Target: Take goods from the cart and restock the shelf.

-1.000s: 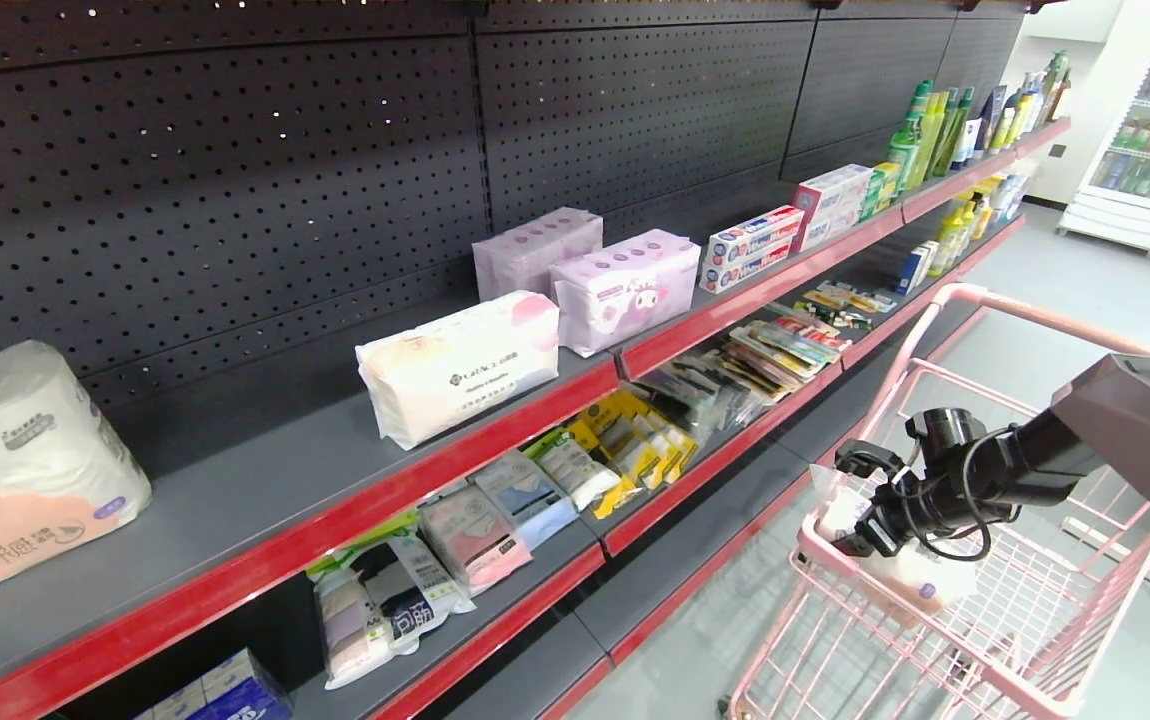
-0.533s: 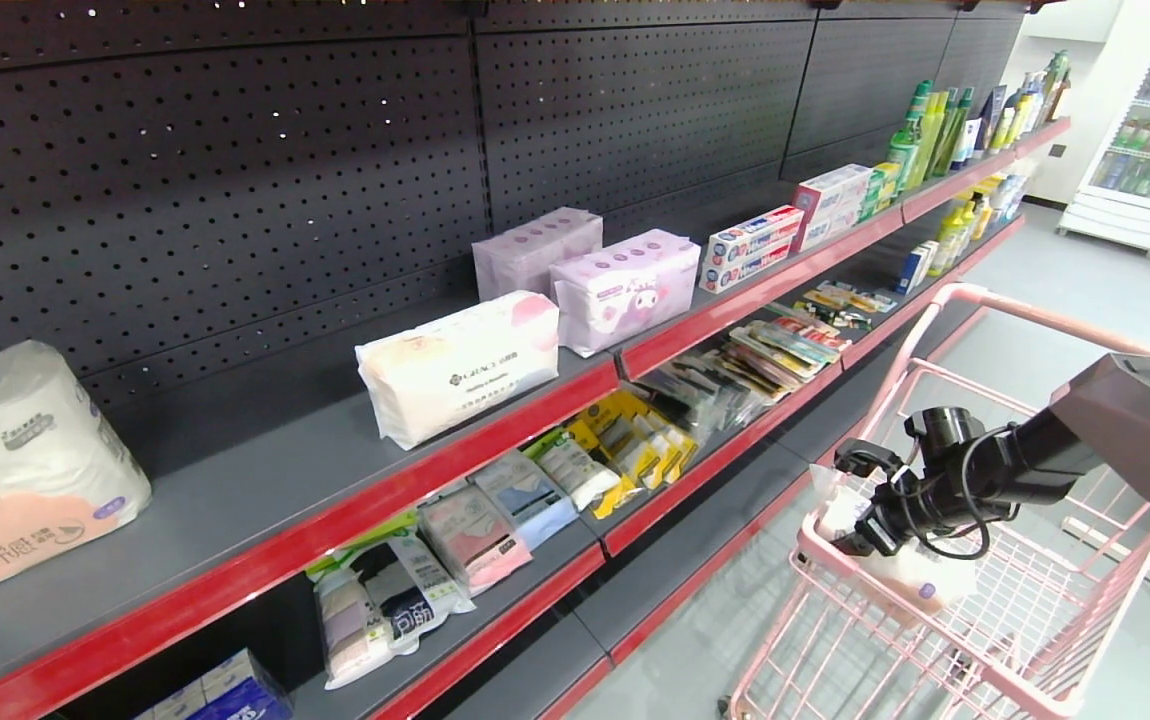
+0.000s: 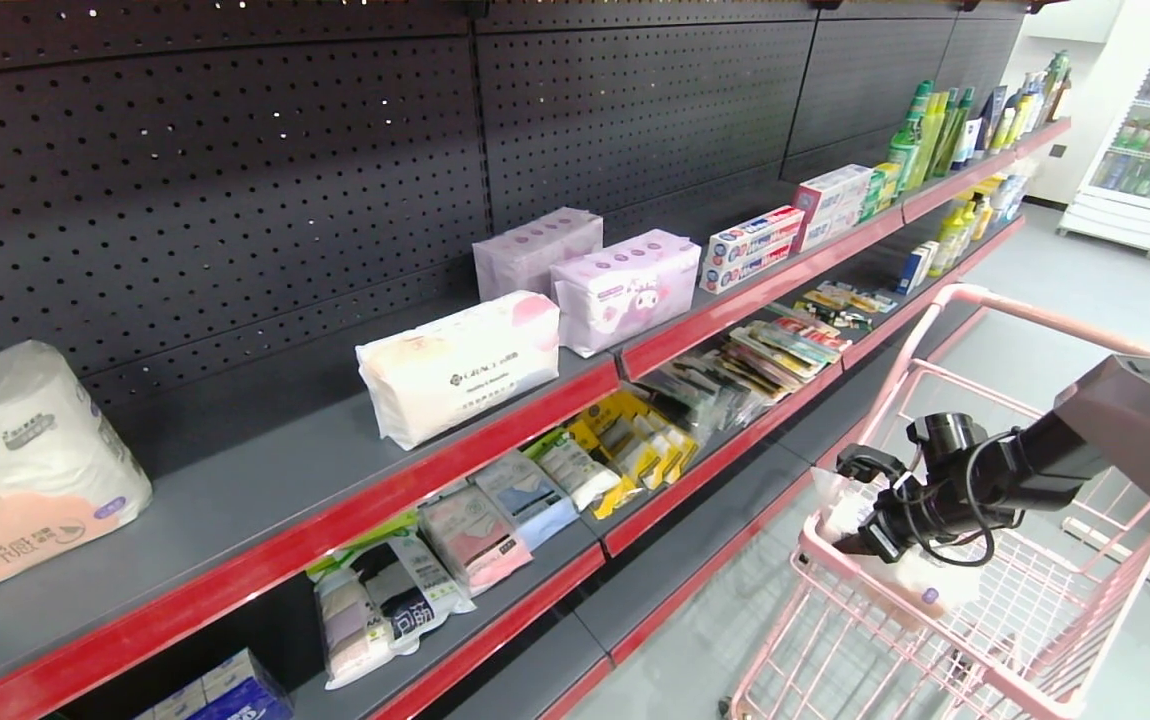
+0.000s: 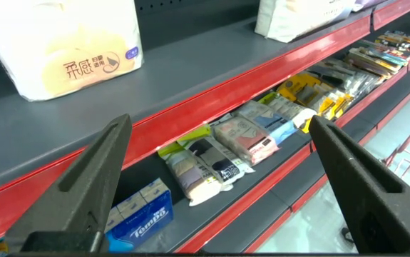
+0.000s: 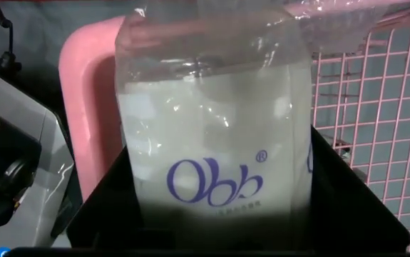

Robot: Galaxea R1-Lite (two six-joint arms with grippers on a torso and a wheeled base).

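**A:** What stands at the left end of the top shelf (image 3: 265, 475)?

**B:** A white toilet-roll pack (image 3: 25, 465). The left hand (image 4: 217, 121) hangs in front of that stretch of shelving. Its fingers are spread wide with nothing between them.

**A:** And further along?

**B:** A white tissue pack (image 3: 460, 365) stands close to the front edge, about mid-shelf. Just right of it is a purple pack (image 3: 625, 288), with a second purple pack (image 3: 535, 250) behind it, nearer the back panel. Then come stacked toothpaste boxes (image 3: 750, 247) at the front edge, and green bottles (image 3: 930, 125) toward the right end.

**A:** What about the lower shelf (image 3: 515, 615)?

**B:** Flat goods lie in a row along it. There are soft packets (image 3: 405, 595) at the left and yellow carded items (image 3: 635, 440) further right.

**A:** Where is the cart?

**B:** The pink cart (image 3: 1035, 318) stands on the floor, right of the shelving.

**A:** And the right hand?

**B:** The right hand (image 3: 860, 540) is at the cart's rim, at the corner nearest the shelves. It is clenched on a wrapped pack (image 5: 215, 164), which is white, in clear film, and upright between the fingers. The pack's lower part is inside the basket, right beside the pink rim.
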